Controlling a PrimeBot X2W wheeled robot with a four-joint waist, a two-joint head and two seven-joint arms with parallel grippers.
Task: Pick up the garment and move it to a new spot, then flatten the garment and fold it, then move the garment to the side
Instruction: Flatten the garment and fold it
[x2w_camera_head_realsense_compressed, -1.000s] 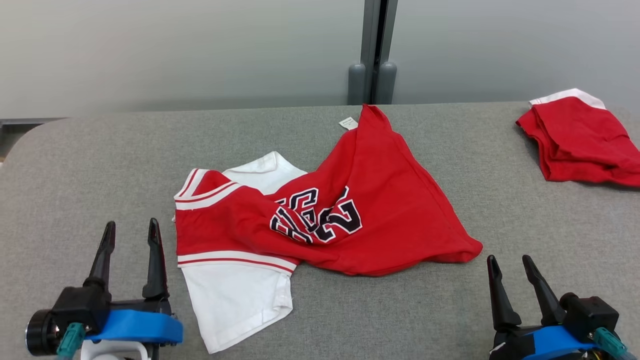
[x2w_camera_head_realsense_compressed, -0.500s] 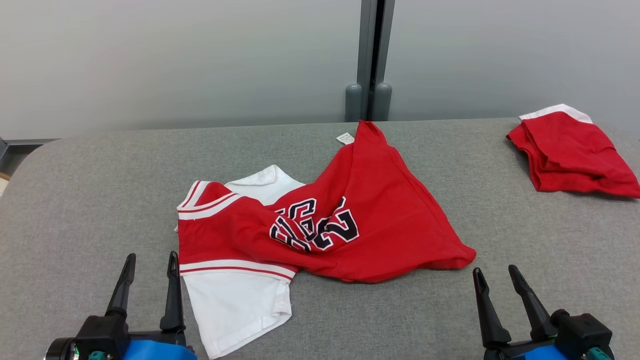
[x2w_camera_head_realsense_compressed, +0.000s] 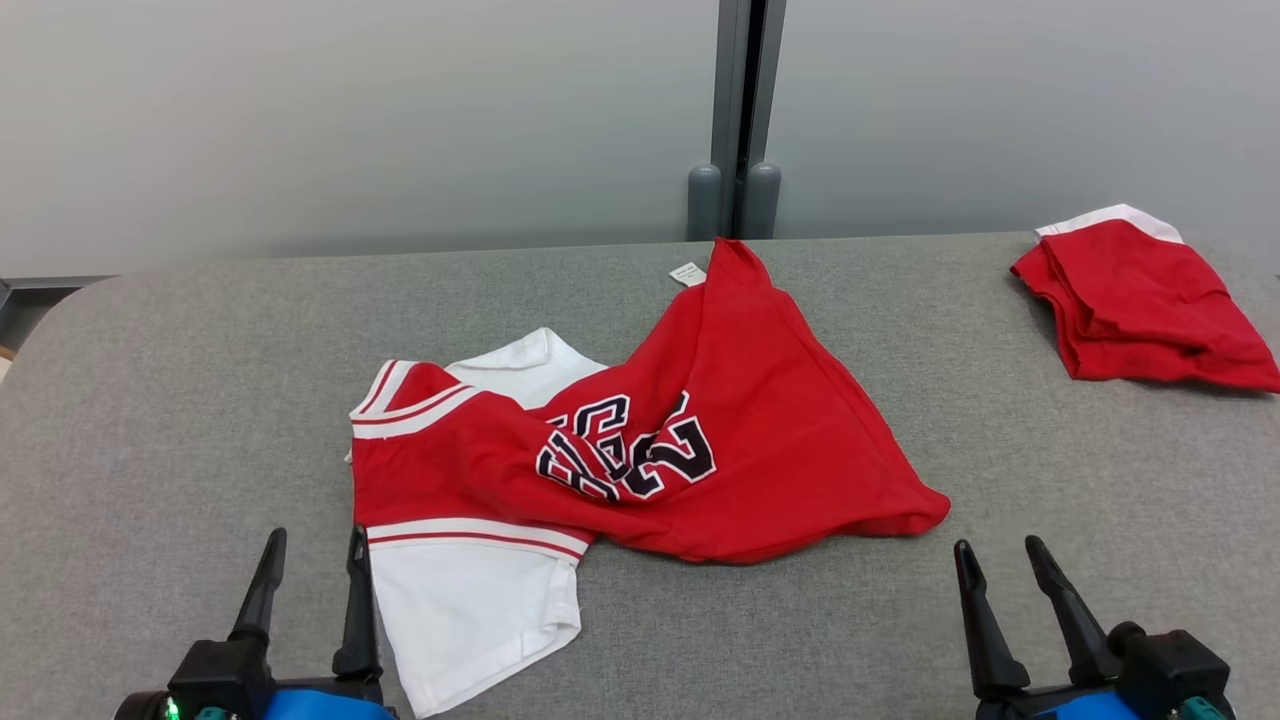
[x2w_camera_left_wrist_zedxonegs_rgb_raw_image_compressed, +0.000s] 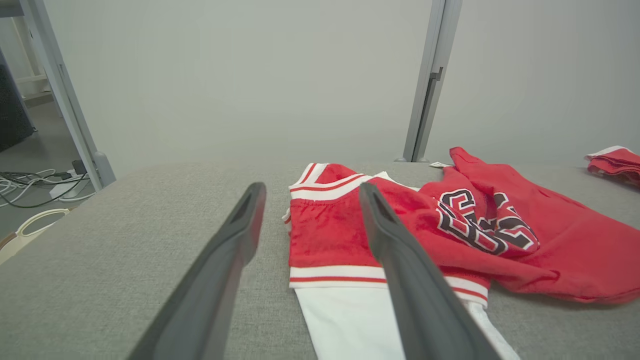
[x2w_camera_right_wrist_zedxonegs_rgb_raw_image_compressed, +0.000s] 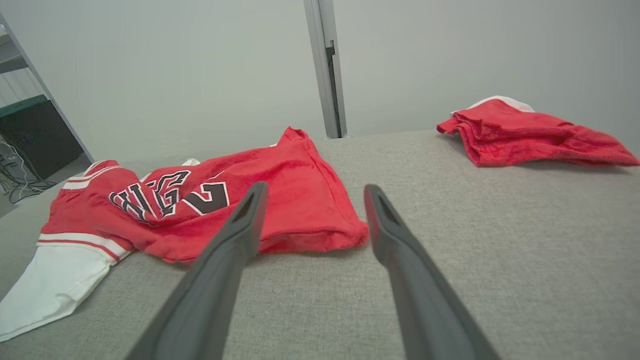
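Head view: grey cloth-covered worktop (x2w_camera_head_realsense_compressed: 180, 380) w/ pale wall panels (x2w_camera_head_realsense_compressed: 350, 120) behind & a grey upright post (x2w_camera_head_realsense_compressed: 735, 110) at the middle of the far edge. A folded red garment (x2w_camera_head_realsense_compressed: 1140, 310) w/ a white edge sits at the far right corner, well apart from everything else. Left wrist view adds loose cables (x2w_camera_left_wrist_zedxonegs_rgb_raw_image_compressed: 30, 182) on the floor past the worktop's left edge. Btwn the right gripper (x2w_camera_head_realsense_compressed: 996, 543) & the task cloth there's just bare worktop.

Task item: red & white jersey (x2w_camera_head_realsense_compressed: 780, 430), crumpled, approx mid-worktop, a bit left of centre. The red body is bunched, w/ black-and-white lettering (x2w_camera_head_realsense_compressed: 625, 450) twisted on top. One white sleeve (x2w_camera_head_realsense_compressed: 470, 610) points toward the near edge, and another white part peeks out on the far side. A small white tag (x2w_camera_head_realsense_compressed: 688, 273) sits at its far tip, close to the far edge.

Left gripper (x2w_camera_head_realsense_compressed: 316, 533), near edge, left side: fingers wide apart, holding nothing. Its inner finger (x2w_camera_head_realsense_compressed: 357, 600) is just beside the sleeve's edge; touching or not, can't tell.

Right gripper, near edge, right side: fingers wide apart, empty, near the jersey's red hem corner but clear of it.
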